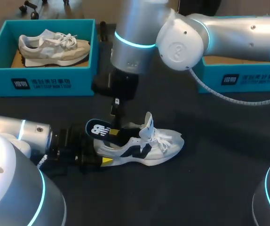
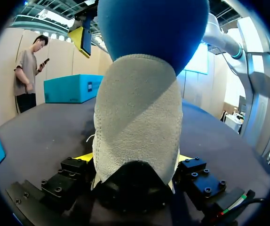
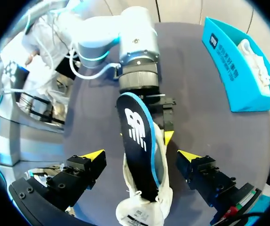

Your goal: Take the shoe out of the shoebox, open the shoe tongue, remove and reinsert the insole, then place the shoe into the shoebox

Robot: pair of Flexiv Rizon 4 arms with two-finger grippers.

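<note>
At mid-table (image 1: 210, 188) the shoe (image 1: 146, 146) sits on its sole, well apart from both teal boxes. Off beyond the shoe's heel, the shoebox (image 1: 41, 80) holds a second pale shoe (image 1: 55, 47). Off beyond the shoe's toe is another box (image 1: 248, 77), its inside hidden by my right arm (image 1: 229, 37).

Shoe: light, by my judgement. Soft fabric upper, firmer sole and heel cup. The heel cup is the place to hold it. My left gripper (image 2: 135, 157) pinches it there from both sides, yellow tips just showing against the heel. Tongue (image 1: 148, 123) stands up and the laces (image 1: 165, 139) lie loose; both look floppy, poor handles.

Insole (image 3: 137, 136): thin, bendy, probably very light. Dark blue with a white logo. Its heel end sticks up out of the shoe's collar while the fore end is down inside the shoe. I judge it is best taken across the exposed heel end. Pushed from the tip it would likely bow, and it may catch on the lining. My right gripper (image 3: 141, 154) hangs over the shoe, fingers spread wide either side of the insole, touching neither edge.

Hard to make out:
- How far the insole reaches into the shoe's toe.
- My left fingers, mostly hidden behind the heel in the left wrist view.
- My right fingertips in the head view, lost against the dark mount above the shoe.
</note>
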